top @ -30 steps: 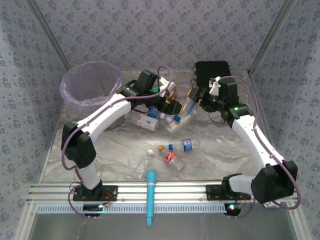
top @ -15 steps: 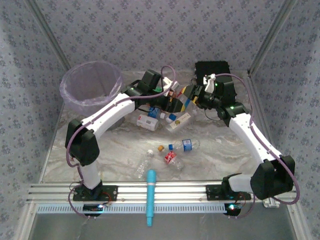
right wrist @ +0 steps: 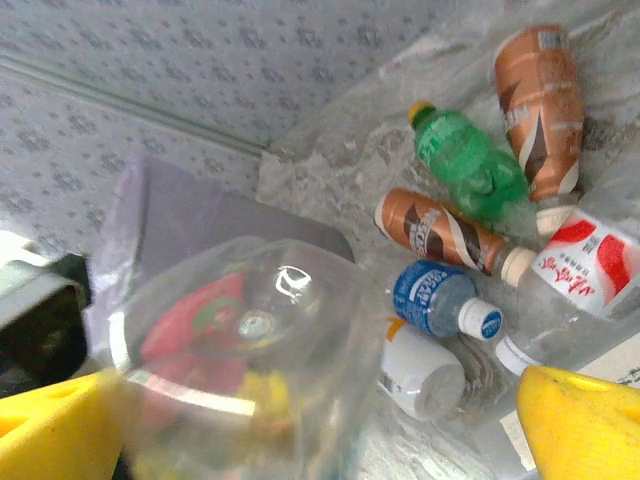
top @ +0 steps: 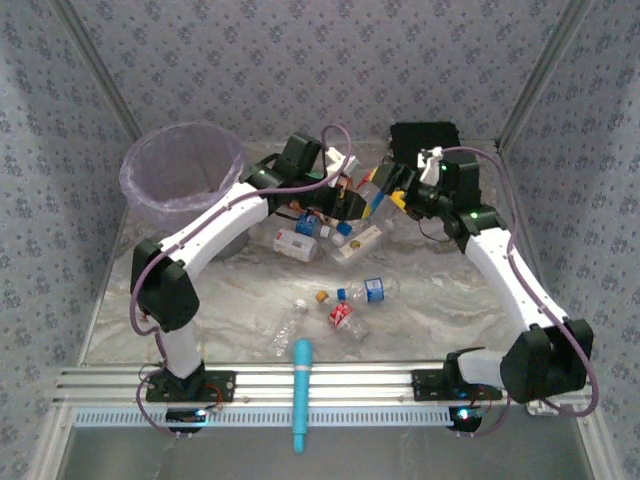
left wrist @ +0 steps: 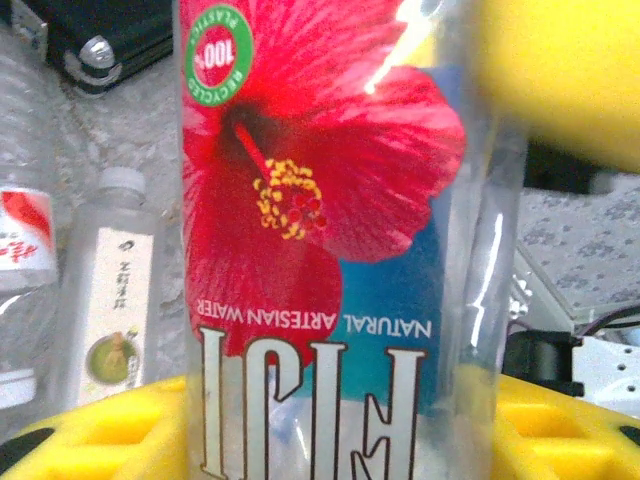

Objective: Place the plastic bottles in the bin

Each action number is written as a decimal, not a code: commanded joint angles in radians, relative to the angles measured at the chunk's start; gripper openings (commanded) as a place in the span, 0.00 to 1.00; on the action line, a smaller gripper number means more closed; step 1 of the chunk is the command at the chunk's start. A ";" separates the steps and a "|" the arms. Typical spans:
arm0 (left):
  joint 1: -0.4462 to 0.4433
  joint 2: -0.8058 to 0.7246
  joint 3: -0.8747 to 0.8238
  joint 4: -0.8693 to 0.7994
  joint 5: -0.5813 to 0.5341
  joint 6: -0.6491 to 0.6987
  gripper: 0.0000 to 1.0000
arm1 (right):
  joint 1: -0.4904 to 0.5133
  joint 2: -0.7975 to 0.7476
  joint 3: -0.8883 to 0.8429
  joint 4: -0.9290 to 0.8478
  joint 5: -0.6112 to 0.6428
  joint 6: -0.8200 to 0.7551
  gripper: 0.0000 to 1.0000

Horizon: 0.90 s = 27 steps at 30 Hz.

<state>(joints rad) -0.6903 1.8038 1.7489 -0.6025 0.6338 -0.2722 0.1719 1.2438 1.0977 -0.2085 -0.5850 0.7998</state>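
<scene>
A clear plastic bottle [left wrist: 320, 250] with a red-flower and blue label stands between the yellow fingers [left wrist: 90, 435] of my left gripper [left wrist: 340, 440], which is shut on it. The same bottle [top: 368, 190] hangs above the table's far middle between both grippers. My right gripper [right wrist: 310, 440] is open, its yellow fingers [right wrist: 585, 425] spread wide either side of the bottle's base [right wrist: 255, 350]. Several more plastic bottles lie below: green [right wrist: 470, 160], brown [right wrist: 440, 225], blue [right wrist: 440, 300], white [right wrist: 420, 370]. The bin [top: 185, 170], lined in lavender, stands at the far left.
A black case [top: 425, 140] sits at the back, behind the right arm. Loose bottles lie mid-table, one blue-labelled [top: 372, 290], one red-labelled [top: 345, 317], one clear [top: 285, 325]. A light-blue cylindrical tool [top: 300, 390] lies across the front rail.
My left gripper closed on the flower-label bottle that the right gripper was holding. The right gripper's jaws have now opened, and the bottle has risen slightly.
</scene>
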 commanded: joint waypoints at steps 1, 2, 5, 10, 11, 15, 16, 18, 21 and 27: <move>0.040 0.008 0.116 -0.138 -0.085 0.088 0.34 | -0.098 -0.081 -0.069 0.011 -0.034 0.030 1.00; 0.052 0.011 0.152 -0.174 -0.116 0.108 0.32 | -0.126 -0.097 -0.099 0.041 -0.055 0.059 1.00; 0.095 0.025 0.262 -0.268 -0.158 0.143 0.27 | -0.174 -0.124 -0.133 0.044 -0.091 0.063 1.00; 0.158 0.023 0.414 -0.394 -0.255 0.201 0.22 | -0.181 -0.151 -0.143 -0.034 -0.080 -0.040 1.00; 0.170 0.019 0.447 -0.421 -0.284 0.217 0.21 | -0.181 -0.150 -0.147 -0.043 -0.077 -0.053 1.00; 0.235 -0.023 0.528 -0.517 -0.397 0.238 0.11 | -0.173 -0.117 -0.175 -0.031 -0.082 -0.057 1.00; 0.256 -0.043 0.526 -0.525 -0.417 0.236 0.08 | -0.172 -0.106 -0.177 -0.028 -0.083 -0.058 1.00; 0.314 -0.092 0.511 -0.541 -0.449 0.229 0.00 | -0.159 -0.083 -0.179 -0.022 -0.077 -0.064 1.00; 0.398 -0.183 0.426 -0.519 -0.475 0.244 0.00 | -0.142 -0.068 -0.174 -0.036 -0.048 -0.081 1.00; 0.610 -0.300 0.257 -0.458 -0.531 0.245 0.00 | -0.132 -0.053 -0.171 -0.071 -0.013 -0.107 0.99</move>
<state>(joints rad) -0.1417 1.5394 2.0533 -1.0771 0.1501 -0.0422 0.0353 1.1870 0.9268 -0.2554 -0.6189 0.7284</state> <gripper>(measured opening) 0.541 0.994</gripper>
